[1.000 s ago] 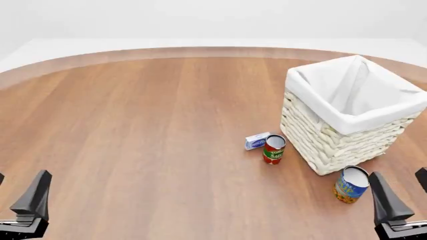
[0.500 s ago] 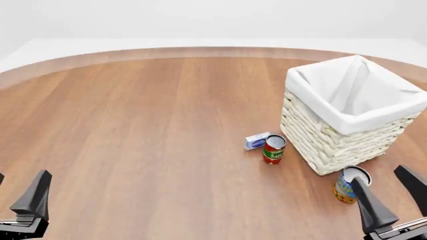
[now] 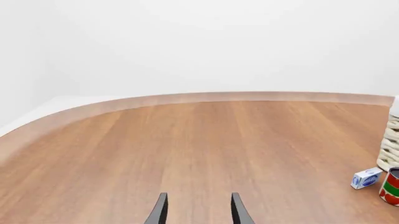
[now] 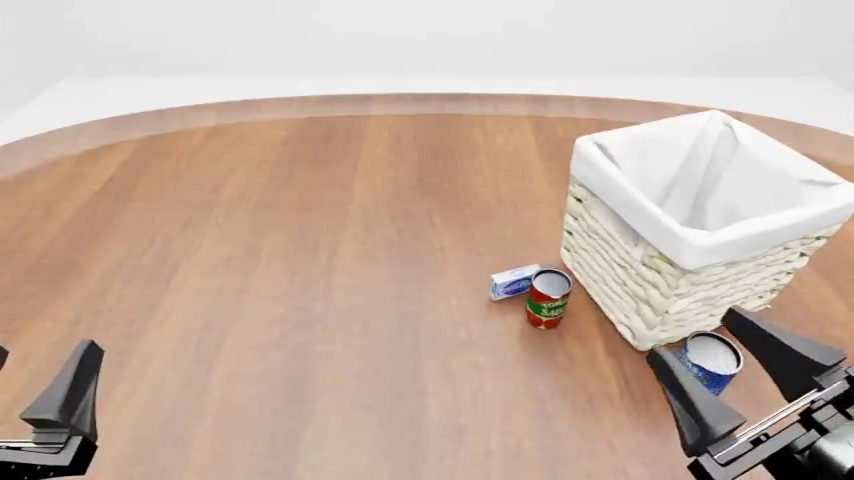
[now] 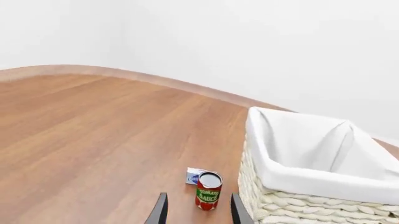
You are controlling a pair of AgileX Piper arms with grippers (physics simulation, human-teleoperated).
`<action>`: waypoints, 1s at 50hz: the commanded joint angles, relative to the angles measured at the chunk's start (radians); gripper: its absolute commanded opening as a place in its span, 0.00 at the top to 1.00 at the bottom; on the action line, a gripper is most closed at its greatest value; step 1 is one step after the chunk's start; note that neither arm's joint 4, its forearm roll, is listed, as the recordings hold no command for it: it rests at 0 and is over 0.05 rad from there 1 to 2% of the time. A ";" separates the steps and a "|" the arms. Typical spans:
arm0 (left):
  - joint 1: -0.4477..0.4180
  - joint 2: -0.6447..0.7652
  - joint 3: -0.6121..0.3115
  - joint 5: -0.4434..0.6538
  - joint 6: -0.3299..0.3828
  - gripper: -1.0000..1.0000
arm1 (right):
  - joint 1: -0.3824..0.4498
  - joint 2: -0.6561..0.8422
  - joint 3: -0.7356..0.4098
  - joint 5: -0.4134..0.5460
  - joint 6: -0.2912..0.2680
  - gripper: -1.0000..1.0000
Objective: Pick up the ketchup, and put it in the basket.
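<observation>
Since a second ago the right pincer (image 4: pixel 735 377) has swung in from the near right edge and turned, so its two dark fingers now stand spread wide in front of the blue-and-orange can (image 4: pixel 707 358), one nearer the middle of the surface (image 4: pixel 294 260), the other out toward the right edge. Whether a finger touches the can I cannot tell. That can stands upright just beside the near corner of the basket (image 4: pixel 667 275), as it did before.

Over on the left, the left pincer (image 4: pixel 40 400) has not budged; only one dark finger shows at the near left corner in the front view, while its own wrist view shows both fingertips apart with bare wood between them, holding nothing.

The basket sits on the right side of the surface, its white cloth lining (image 4: pixel 721 190) folded over the rim. Just left of its near side stands the short red can (image 4: pixel 547 298) with a green band, and a small blue-and-white box (image 4: pixel 513 282) lies touching or just beside that can. I cannot say where the ketchup is.
</observation>
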 commanded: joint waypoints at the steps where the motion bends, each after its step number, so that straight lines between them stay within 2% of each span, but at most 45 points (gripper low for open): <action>1: 0.000 0.000 0.000 0.000 0.000 0.00 | 0.090 0.146 -0.020 -0.109 -0.002 0.00; 13: 0.000 0.000 0.000 0.000 0.000 0.00 | 0.157 0.270 -0.022 -0.203 -0.009 0.00; 20: 0.000 0.000 0.000 0.000 0.000 0.00 | 0.177 0.295 -0.027 -0.217 -0.010 0.00; 36: 0.000 0.000 0.000 0.000 0.000 0.00 | 0.259 0.494 -0.033 -0.389 0.017 0.00; 45: 0.000 0.000 0.000 0.000 0.000 0.00 | 0.300 0.562 -0.042 -0.440 0.020 0.00; 50: 0.000 0.000 0.000 0.000 0.000 0.00 | 0.333 0.593 -0.054 -0.454 0.004 0.00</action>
